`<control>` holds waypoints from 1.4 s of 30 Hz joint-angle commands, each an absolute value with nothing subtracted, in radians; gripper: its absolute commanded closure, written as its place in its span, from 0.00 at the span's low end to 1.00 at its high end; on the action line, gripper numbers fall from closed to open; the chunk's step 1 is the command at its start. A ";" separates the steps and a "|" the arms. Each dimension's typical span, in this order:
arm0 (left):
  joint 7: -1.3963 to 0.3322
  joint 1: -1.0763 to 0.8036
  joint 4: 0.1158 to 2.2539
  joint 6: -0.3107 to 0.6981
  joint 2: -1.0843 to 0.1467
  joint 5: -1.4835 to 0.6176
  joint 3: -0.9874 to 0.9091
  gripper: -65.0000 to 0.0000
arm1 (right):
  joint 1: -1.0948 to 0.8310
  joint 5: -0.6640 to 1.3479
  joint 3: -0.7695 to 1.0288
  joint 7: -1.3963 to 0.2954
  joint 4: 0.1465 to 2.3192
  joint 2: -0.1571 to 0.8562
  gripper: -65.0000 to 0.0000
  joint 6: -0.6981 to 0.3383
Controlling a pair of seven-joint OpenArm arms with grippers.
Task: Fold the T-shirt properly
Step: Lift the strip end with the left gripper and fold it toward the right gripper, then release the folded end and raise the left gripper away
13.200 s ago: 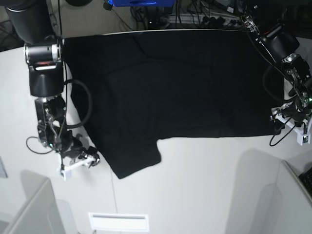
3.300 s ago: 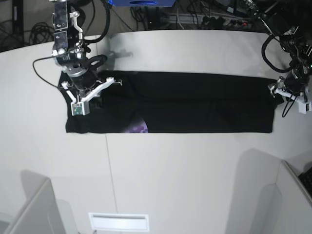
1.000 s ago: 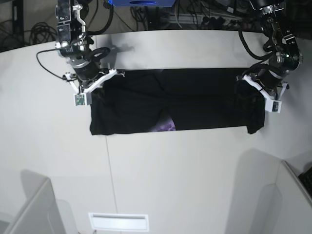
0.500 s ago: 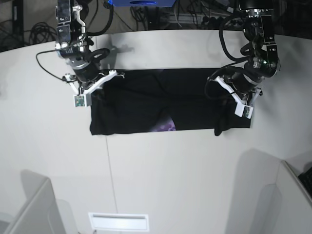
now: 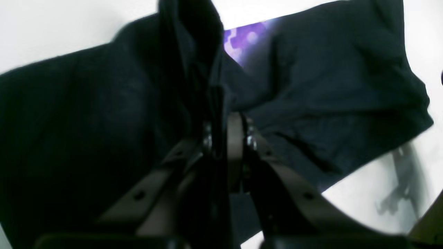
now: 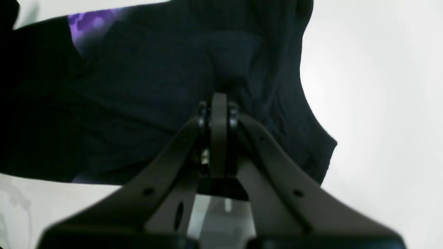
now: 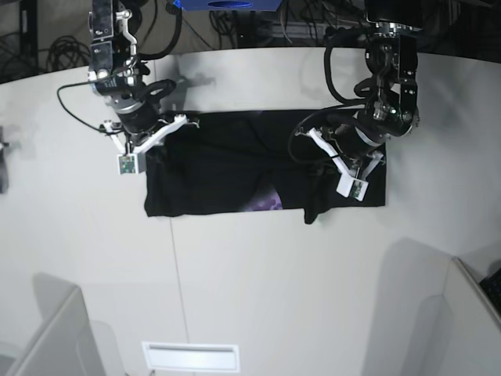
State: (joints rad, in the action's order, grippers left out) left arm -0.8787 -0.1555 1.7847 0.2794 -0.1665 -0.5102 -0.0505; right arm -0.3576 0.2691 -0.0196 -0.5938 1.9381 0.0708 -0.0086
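Note:
The black T-shirt [image 7: 219, 168] lies as a long folded band on the white table [image 7: 258, 282], with a bit of purple print [image 7: 271, 204] showing at its front edge. My left gripper [image 7: 338, 163] is shut on a raised fold of the shirt's right end and holds it over the band's right half. In the left wrist view the left gripper [image 5: 218, 133] pinches black cloth [image 5: 86, 114]. My right gripper [image 7: 149, 145] is at the shirt's left end. In the right wrist view the right gripper [image 6: 217, 107] is shut on the cloth [image 6: 145, 79].
Cables and equipment [image 7: 258, 23] lie beyond the table's far edge. Grey partitions stand at the front left [image 7: 47, 337] and front right [image 7: 462, 321]. A white slot plate [image 7: 190, 356] sits at the front edge. A dark object [image 7: 2, 168] is at the far left.
My left gripper has moved left across the table, dragging the shirt's right end over the band, so the shirt is shorter. The right gripper has risen and moved across the table, still at the left end.

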 commanded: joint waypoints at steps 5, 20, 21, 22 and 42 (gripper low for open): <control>-0.857 -0.142 1.799 0.280 -0.171 -0.524 -0.051 1.00 | -0.352 0.274 -0.016 -0.573 1.960 0.074 1.00 -0.012; -0.857 -0.142 1.797 0.280 -0.171 -0.526 -0.050 0.69 | -0.341 0.274 -0.016 -0.573 1.960 0.074 1.00 -0.012; -0.857 -0.142 1.797 0.280 -0.171 -0.527 -0.041 0.60 | -0.341 0.274 -0.016 -0.573 1.960 0.074 1.00 -0.012; -0.857 -0.142 1.797 0.280 -0.171 -0.526 -0.016 0.52 | -0.341 0.274 -0.016 -0.573 1.960 0.074 1.00 -0.012; -0.857 -0.294 1.922 0.285 -0.177 -0.527 -0.469 1.00 | -0.206 0.733 0.260 -0.757 1.896 0.108 0.33 -0.016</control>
State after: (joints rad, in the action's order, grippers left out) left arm -0.8791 -0.3008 1.8999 0.2714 -0.1776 -0.5026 -0.4786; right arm -0.2161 0.7288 0.2512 -0.7860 1.8774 0.0948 -0.0113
